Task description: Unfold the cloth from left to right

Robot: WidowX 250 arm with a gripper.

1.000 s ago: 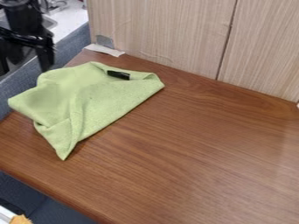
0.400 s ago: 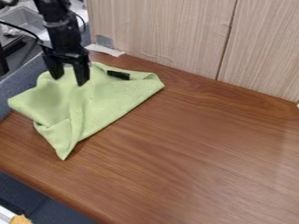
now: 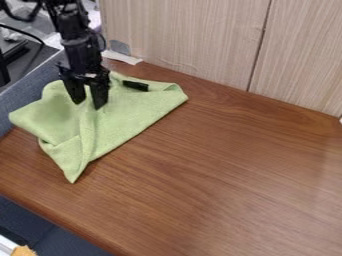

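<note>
My black gripper (image 3: 88,102) hangs over the upper left part of the green cloth (image 3: 127,116), its two fingers apart and pointing down, with cloth visible between them. Whether the fingertips touch the fabric I cannot tell. The cloth lies folded at the table's left side, one corner pointing toward the front and its left part sticking out to the table's left edge. A small black tag (image 3: 135,86) sits on the cloth just right of the gripper.
The brown wooden table (image 3: 227,170) extends to the right and front of the cloth. A pale wood panel (image 3: 194,40) stands along its back edge. White tape (image 3: 120,57) is at the back left corner, and a dark blue surface (image 3: 27,100) borders the left side.
The gripper has come in from the upper left over the cloth, then moved slightly right and lower. The cloth keeps its shape and place.
</note>
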